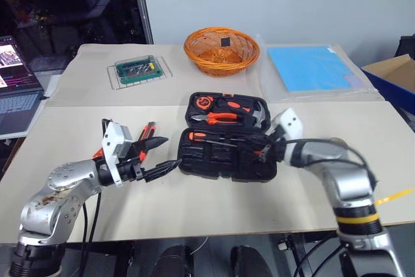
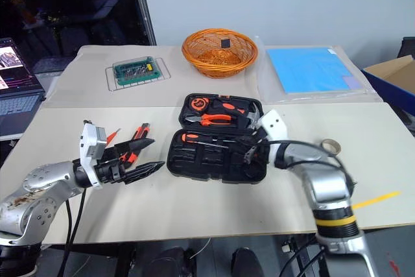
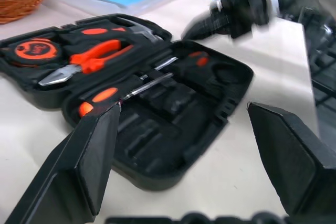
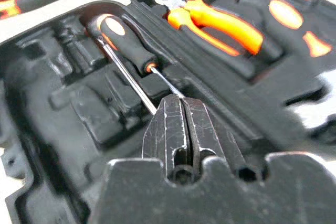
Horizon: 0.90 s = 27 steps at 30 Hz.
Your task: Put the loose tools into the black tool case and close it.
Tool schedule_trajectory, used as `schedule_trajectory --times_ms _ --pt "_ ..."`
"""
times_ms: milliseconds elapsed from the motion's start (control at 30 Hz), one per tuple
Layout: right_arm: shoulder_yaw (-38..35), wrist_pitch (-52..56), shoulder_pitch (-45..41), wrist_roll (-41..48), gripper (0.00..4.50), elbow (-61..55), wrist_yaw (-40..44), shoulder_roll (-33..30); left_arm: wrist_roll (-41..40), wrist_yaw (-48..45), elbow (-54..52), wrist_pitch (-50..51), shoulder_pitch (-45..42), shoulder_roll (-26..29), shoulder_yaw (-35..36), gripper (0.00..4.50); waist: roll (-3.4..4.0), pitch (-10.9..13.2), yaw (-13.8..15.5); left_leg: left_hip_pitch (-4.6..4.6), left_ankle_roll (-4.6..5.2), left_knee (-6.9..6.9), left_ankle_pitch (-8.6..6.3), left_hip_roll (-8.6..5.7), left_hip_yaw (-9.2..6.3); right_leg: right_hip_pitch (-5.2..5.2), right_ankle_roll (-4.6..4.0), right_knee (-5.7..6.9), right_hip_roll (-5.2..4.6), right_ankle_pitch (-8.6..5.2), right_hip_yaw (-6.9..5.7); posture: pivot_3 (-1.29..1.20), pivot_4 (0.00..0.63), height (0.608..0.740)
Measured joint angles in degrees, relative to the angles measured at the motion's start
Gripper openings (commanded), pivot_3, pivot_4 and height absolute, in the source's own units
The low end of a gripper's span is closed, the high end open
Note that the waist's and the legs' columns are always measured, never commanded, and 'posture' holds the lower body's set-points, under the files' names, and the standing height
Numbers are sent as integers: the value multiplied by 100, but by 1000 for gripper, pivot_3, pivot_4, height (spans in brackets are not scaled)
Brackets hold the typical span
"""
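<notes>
The black tool case lies open in the middle of the table, with pliers and a tape measure in its far half. Two screwdrivers lie in the near half, their shafts ending just in front of my right gripper, which is shut over that half's right side. My left gripper stands open just left of the case, pointing at it. Behind it on the table lie an orange-and-black utility knife and a slim screwdriver. A greyish tape roll sits just behind my right arm.
At the back stand an orange wire basket, a green box on a wire rack and a blue sheet in plastic. A laptop is at the far left, a cardboard box at the far right.
</notes>
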Motion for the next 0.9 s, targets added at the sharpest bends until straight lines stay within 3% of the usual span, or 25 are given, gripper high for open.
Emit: schedule_trajectory --times_ms 133,300,400,500,567,667,900 --pt "830 -605 -130 -762 73 -24 72 -604 28 155 -14 68 -18 0 -48 4097 -12 -10 3 43 39 0 -23 4 18 35 2 -10 9 0 -6 0 150 740" --pt "1532 -1335 -511 -1407 73 228 748 -1317 204 258 12 67 -62 53 -50 4097 -33 -23 41 84 43 -2 -27 8 21 50 1 -19 12 -3 -8 0 150 740" --pt "1292 -1484 -485 -1289 73 363 735 -1129 333 521 73 66 -56 2 1 4097 -62 -41 52 86 40 -6 -27 13 21 51 1 -19 12 -2 -3 0 150 740" --pt "319 -1681 9 73 73 178 763 -179 499 1212 203 159 -42 -207 268 4097 -75 -37 43 53 3 -16 -34 15 22 35 -4 -8 11 4 13 0 150 740" --pt "-111 -1550 72 866 605 -341 908 -94 601 1569 349 368 -47 -188 428 4097 -57 -26 28 50 29 -19 -17 14 22 29 -4 -4 9 5 14 0 150 740" --pt "-714 -1210 130 1468 1520 -1184 1031 -545 712 1987 799 827 -99 -20 678 4097 -58 -26 36 52 30 -23 -22 15 20 29 -5 -10 10 4 0 0 150 740" --pt "-905 -341 757 2258 3927 -2388 1108 -1229 1219 1562 2537 909 -1012 909 441 4097 -61 -25 104 50 -10 -26 -43 13 27 20 -10 -12 -3 1 -10 0 150 740"
